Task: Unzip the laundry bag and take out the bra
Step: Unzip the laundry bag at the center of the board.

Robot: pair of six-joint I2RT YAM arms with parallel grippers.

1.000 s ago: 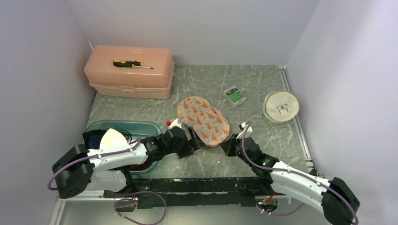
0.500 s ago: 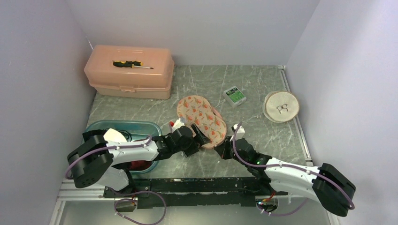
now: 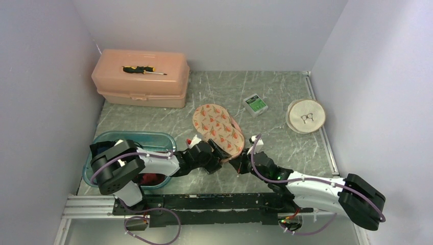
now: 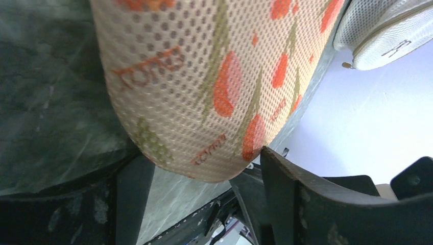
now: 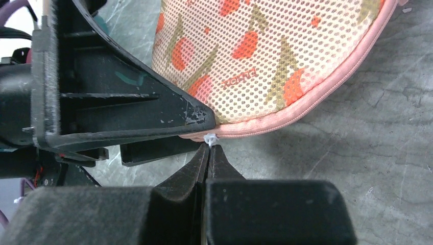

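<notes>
Jaws at diag. bag point(image 3: 219, 128), near-R tip

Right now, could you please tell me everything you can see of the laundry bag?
The laundry bag is an oval pouch of cream mesh printed with orange-red fruit on olive stems, edged by a pink rim that looks closed. It lies flat, slanting across the green marbled table; its contents don't show. The open left pincer straddles its near end, and the tips of the shut right pincer meet a small white tab on the rim.
</notes>
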